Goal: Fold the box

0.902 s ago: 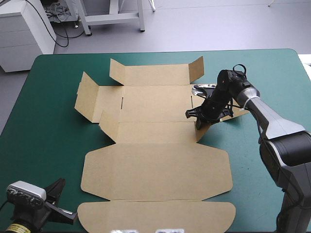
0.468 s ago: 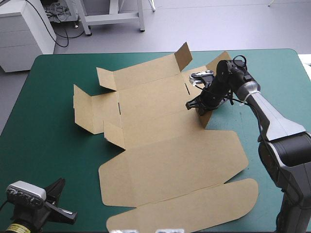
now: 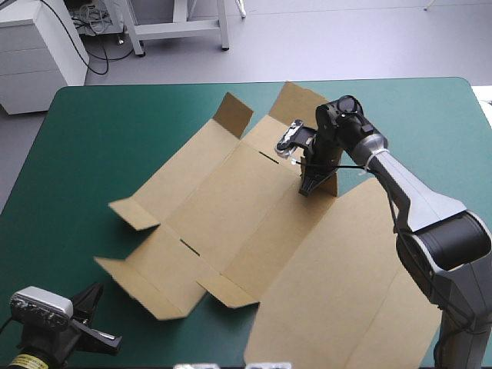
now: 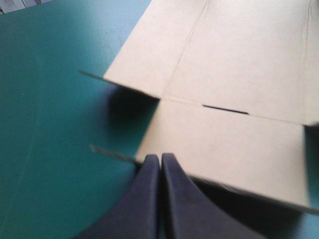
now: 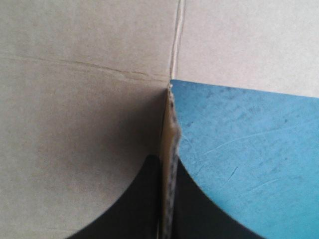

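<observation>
The brown box (image 3: 231, 200) lies as a cut sheet set diagonally on the teal-green cover (image 3: 92, 138), with small flaps raised at its far end and along its left side. My right gripper (image 3: 312, 181) is shut on an upright side flap near the sheet's far right. In the right wrist view the board's edge (image 5: 171, 124) stands pinched between the black fingers (image 5: 144, 199) of the right gripper (image 5: 169, 169). My left gripper (image 3: 98, 324) rests at the near left corner, shut on nothing. From the left gripper (image 4: 160, 160), the box (image 4: 234, 74) lies just ahead.
The box's large lid panel (image 3: 346, 292) reaches the table's near edge at the right, under my right arm. Bare cover shows left of the sheet and along the far right side (image 3: 438, 123).
The right gripper has dragged the flap toward the far edge, and the whole sheet has swung counter-clockwise, its lid going from front centre to front right. The left gripper has stayed put.
</observation>
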Controlling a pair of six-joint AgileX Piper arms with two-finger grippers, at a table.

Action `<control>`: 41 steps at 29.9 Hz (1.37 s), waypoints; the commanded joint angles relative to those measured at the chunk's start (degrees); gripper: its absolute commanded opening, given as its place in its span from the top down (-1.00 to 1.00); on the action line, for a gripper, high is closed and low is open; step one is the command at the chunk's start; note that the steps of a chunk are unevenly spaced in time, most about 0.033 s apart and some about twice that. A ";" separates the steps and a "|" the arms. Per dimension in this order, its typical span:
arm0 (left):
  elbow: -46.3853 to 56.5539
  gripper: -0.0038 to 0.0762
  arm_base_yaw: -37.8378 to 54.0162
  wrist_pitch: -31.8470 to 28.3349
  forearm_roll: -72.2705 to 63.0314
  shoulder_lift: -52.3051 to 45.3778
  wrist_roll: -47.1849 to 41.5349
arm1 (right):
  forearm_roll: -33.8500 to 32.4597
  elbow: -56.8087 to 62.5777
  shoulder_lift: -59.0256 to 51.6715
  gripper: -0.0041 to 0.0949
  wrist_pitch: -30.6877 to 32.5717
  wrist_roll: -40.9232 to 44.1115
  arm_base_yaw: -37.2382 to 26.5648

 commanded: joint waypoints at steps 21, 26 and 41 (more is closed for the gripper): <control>-1.89 0.92 0.18 -4.02 -1.00 0.70 -0.45 | -3.19 -23.87 13.22 0.95 1.13 -18.59 12.39; -1.89 0.92 0.18 -4.02 -1.10 0.70 -0.45 | -3.62 -23.88 14.52 0.95 0.90 -19.84 12.57; -1.89 0.92 0.18 -4.02 -1.14 0.70 -0.45 | -6.43 -27.26 14.61 -0.08 -3.30 -14.02 12.46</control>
